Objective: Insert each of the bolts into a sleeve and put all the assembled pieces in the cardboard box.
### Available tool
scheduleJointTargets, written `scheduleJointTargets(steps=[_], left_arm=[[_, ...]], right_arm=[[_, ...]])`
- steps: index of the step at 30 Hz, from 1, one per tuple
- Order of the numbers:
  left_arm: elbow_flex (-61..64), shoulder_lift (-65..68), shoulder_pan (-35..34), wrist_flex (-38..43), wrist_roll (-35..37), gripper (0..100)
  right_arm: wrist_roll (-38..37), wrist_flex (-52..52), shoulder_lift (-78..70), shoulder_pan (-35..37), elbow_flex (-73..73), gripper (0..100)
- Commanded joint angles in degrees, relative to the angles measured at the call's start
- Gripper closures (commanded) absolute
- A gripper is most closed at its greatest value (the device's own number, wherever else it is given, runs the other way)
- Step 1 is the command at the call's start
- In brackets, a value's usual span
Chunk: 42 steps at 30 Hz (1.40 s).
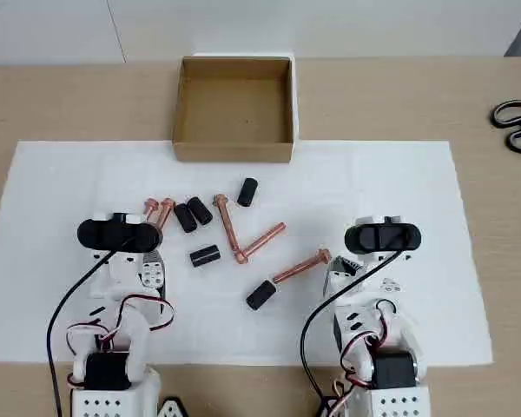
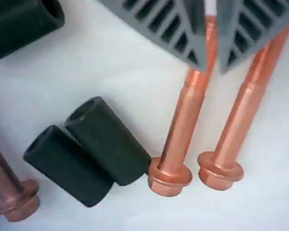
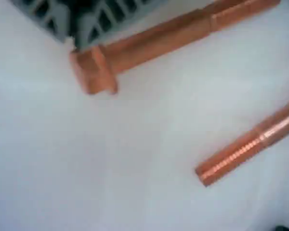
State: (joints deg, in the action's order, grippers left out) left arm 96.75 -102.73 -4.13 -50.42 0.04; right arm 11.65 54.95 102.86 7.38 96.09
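Several copper bolts and black sleeves lie loose on white paper in front of the cardboard box (image 1: 234,104). My left arm (image 1: 117,234) hangs over two parallel bolts (image 1: 159,209). Its gripper (image 2: 211,60) is shut just above the shaft of one bolt (image 2: 180,130), beside the other bolt (image 2: 241,120). Two sleeves (image 2: 86,154) lie side by side close to those bolt heads. My right arm (image 1: 382,236) is by the head of a bolt (image 1: 302,267) whose far end meets a sleeve (image 1: 260,295). Its gripper (image 3: 76,41) is shut next to that bolt head (image 3: 94,70).
More bolts (image 1: 226,224) (image 1: 260,242) and sleeves (image 1: 247,192) (image 1: 205,256) lie mid-sheet between the arms. A threaded bolt end (image 3: 245,149) shows in the right wrist view. Scissors (image 1: 517,126) rest at the table's far right. The box is open-topped.
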Motion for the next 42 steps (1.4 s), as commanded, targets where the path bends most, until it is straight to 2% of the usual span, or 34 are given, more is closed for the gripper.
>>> scheduleJointTargets(steps=[1,42], left_arm=[[-0.5,-0.4,-0.2,-0.1,0.4,99],[-0.5,-0.4,0.6,0.1,0.5,99]], right_arm=[[0.5,0.0,1.1,-0.4,0.2,99.4],[0.5,0.0,1.1,0.3,0.2,99.4]])
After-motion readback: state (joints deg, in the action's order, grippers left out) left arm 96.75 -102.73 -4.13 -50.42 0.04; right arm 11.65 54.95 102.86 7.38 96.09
